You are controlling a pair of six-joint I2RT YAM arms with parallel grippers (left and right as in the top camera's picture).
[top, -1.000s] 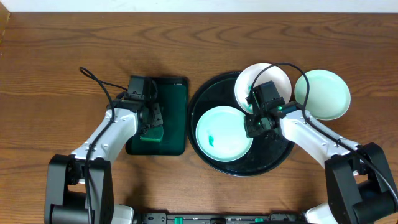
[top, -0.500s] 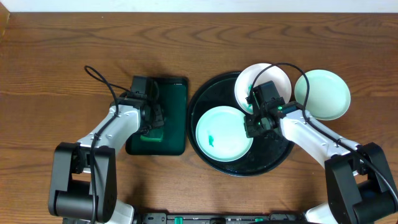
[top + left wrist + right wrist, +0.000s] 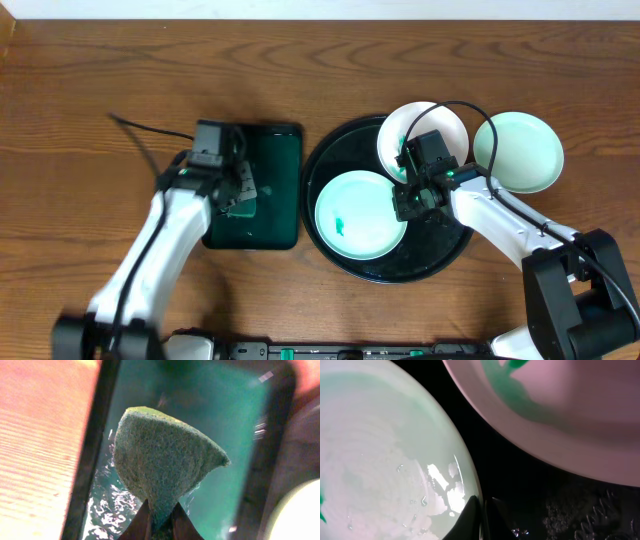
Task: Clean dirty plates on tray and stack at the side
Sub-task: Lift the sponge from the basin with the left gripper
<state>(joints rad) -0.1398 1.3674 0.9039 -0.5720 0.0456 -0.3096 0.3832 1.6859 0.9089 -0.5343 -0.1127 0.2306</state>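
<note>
Overhead, my left fingers [image 3: 238,200] sit over the dark green tray [image 3: 280,160] on the desk [image 3: 100,100], well to the left of the plates. In the left wrist view they are pinched shut on the sponge [image 3: 165,465], a rough green wedge that fans out ahead of the fingertips above the tray's wet floor. It is lifted clear of that floor.

My right fingers [image 3: 408,203] are down inside the black tray [image 3: 440,250], at the right edge of the near mint plate [image 3: 355,215]. In the right wrist view they are closed on that plate's rim, one tip on its wet inner side and the other on the side of the tray's black floor. This plate lies flat in the tray to the left of the fingers and carries a small green smear.

Just beyond the right fingers is the white plate [image 3: 440,125], streaked with green and overlapping the tray's far rim. To its right, outside the tray on the desk, lies the far mint plate [image 3: 520,150], just beside the white one.
</note>
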